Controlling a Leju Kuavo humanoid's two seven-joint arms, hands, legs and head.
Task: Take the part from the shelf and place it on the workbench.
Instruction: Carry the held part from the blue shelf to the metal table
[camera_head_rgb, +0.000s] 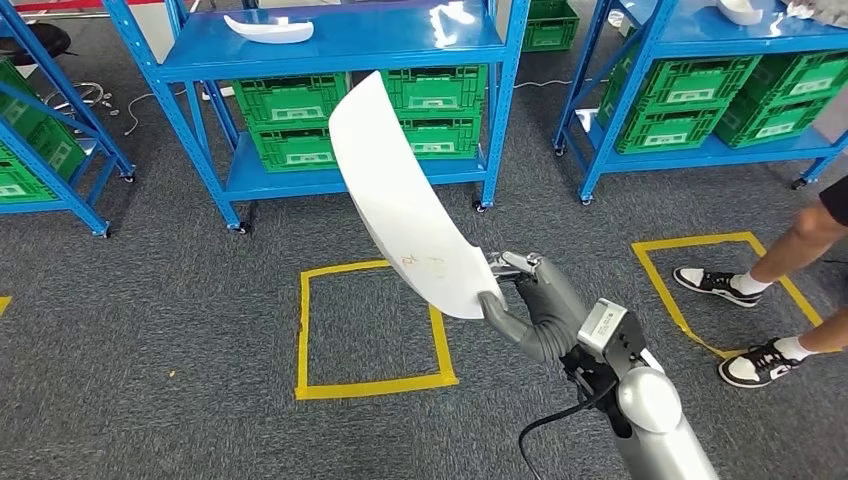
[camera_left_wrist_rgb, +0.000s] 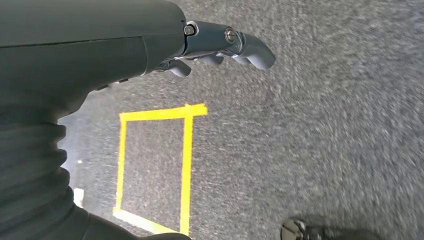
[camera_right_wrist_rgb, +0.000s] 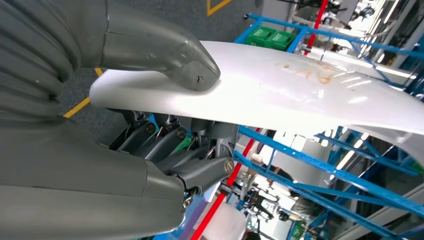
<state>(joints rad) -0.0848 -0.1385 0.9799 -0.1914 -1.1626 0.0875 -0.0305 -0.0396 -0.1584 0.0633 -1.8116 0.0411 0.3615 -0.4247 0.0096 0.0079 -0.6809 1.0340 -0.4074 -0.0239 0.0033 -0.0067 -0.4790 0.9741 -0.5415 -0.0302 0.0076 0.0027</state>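
While our right hand (camera_head_rgb: 530, 305) grips one end of the long, curved white plastic part (camera_head_rgb: 405, 200), thumb (camera_right_wrist_rgb: 165, 55) pressed on its top face and fingers (camera_right_wrist_rgb: 200, 170) curled beneath, the part juts up over the grey carpet floor (camera_head_rgb: 150, 330), above a yellow tape square (camera_head_rgb: 370, 330). Our left hand (camera_left_wrist_rgb: 220, 47) hangs over the carpet holding nothing, fingers loosely apart. Behind stand blue metal shelves (camera_head_rgb: 340, 45) with green crates (camera_head_rgb: 290, 100).

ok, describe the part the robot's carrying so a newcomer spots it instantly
Start at the blue shelving with green crates, then drop to the grey floor in front of it. There the right hand holds a long, curved white panel by its lower end. Unlike the smaller white part lying on the shelf, it is raised and tilted.
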